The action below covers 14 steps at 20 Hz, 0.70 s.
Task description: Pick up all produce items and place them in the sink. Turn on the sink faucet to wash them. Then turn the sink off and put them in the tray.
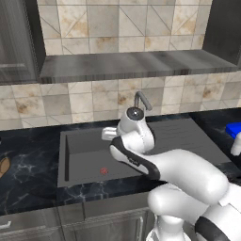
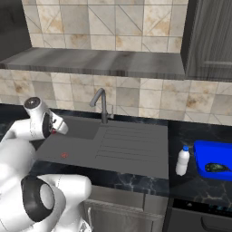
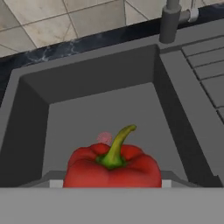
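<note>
My gripper (image 3: 111, 183) is shut on a bright red pepper (image 3: 113, 168) with a green stem and holds it over the dark grey sink (image 3: 100, 105), just above the red drain mark (image 3: 104, 137). From the right base view the gripper (image 2: 57, 128) hangs at the basin's left end with a bit of red pepper (image 2: 53, 132) showing. The dark green-black oval piece (image 2: 217, 167) lies in the blue tray (image 2: 204, 156) at the far right. Behind the sink (image 1: 84, 155) stands the faucet (image 2: 102, 105), its spout bent over the basin.
A small white bottle (image 2: 182, 161) stands on the counter between the ribbed drainboard (image 2: 131, 145) and the tray. A tan-brown oblong item (image 1: 4, 167) lies at the far left of the dark marble counter. A shelf (image 1: 132, 66) runs above the faucet.
</note>
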Tool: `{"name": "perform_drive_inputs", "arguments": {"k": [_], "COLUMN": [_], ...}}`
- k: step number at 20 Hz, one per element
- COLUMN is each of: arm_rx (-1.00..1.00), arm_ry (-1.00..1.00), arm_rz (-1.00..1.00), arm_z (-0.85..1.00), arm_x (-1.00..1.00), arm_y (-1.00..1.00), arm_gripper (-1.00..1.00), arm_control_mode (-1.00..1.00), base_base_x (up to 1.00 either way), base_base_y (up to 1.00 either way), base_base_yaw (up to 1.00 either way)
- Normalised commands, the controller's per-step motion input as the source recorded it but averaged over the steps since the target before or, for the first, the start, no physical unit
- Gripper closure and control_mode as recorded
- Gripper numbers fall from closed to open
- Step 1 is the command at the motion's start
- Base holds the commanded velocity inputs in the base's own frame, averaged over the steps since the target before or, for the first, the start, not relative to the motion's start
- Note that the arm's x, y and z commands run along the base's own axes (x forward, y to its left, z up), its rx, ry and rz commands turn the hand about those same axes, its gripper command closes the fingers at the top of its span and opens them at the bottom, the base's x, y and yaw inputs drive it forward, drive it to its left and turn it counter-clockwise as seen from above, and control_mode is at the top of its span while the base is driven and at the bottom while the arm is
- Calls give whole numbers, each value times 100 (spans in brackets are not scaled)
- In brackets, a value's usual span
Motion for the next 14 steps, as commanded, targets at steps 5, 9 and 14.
{"name": "perform_drive_inputs", "arguments": {"k": [5,9,14], "arm_rx": [4,2,2], "arm_ry": [0,0,0], "arm_rz": [-8,-9,-11], "arm_z": [41,42,42], "arm_x": [-52,-51,-49], "arm_y": [-55,-55,-57], "arm_gripper": [100,100,100], "arm_control_mode": [-100,-100,-100], "base_base_x": [0,0,0], "base_base_y": [0,0,0], "base_base_yaw": [0,0,0]}}
